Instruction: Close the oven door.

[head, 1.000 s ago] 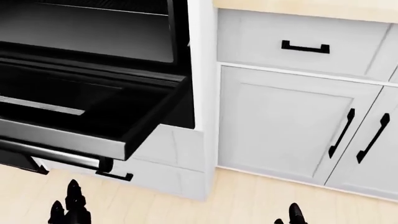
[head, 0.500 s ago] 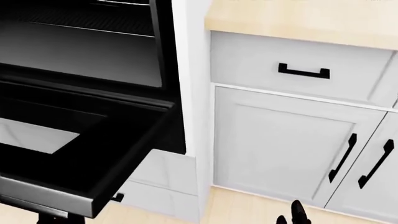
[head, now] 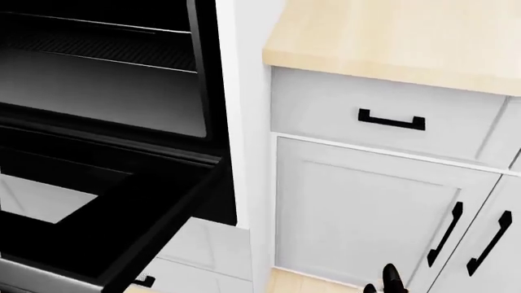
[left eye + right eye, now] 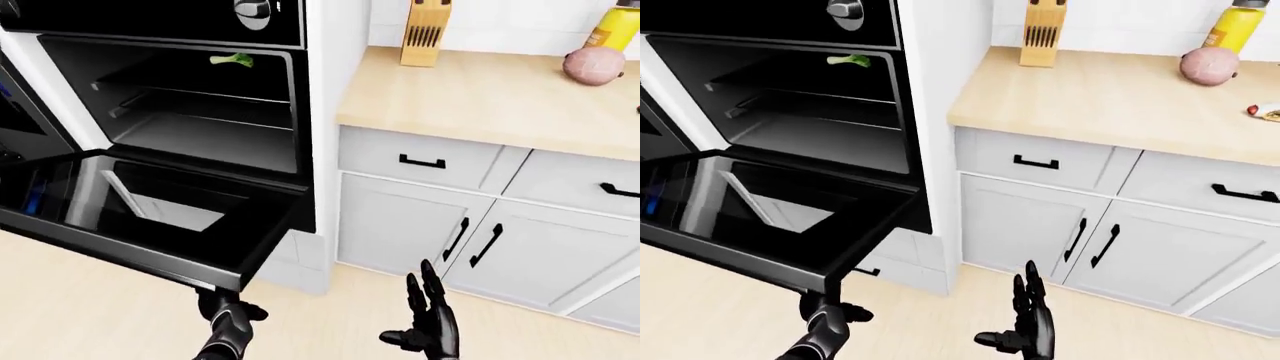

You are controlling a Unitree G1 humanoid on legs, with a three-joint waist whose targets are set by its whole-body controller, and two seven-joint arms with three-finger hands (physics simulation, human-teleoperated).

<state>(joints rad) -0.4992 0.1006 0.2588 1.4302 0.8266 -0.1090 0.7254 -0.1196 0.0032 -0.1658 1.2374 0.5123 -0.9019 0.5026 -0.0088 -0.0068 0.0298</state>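
The black oven (image 4: 190, 112) stands open in the left half of the left-eye view. Its door (image 4: 150, 217) hangs down flat, nearly level, with a glass pane in it. My left hand (image 4: 228, 319) is just under the door's outer edge, fingers curled up toward it; whether it touches the door is hidden. My right hand (image 4: 430, 319) is open, fingers spread, low in front of the white cabinet doors (image 4: 400, 225). In the head view only my right fingertips (image 3: 391, 278) show at the bottom.
A green vegetable (image 4: 232, 60) lies on the top oven rack. On the wooden counter (image 4: 480, 97) stand a knife block (image 4: 425, 34), a pink round thing (image 4: 592, 64) and a yellow bottle (image 4: 1228, 26). White drawers with black handles (image 4: 422, 162) sit below.
The head view has tilted up: counter and drawer slid down the picture and the oven door's edge slid down to the bottom left corner. My left hand no longer shows in the head view.
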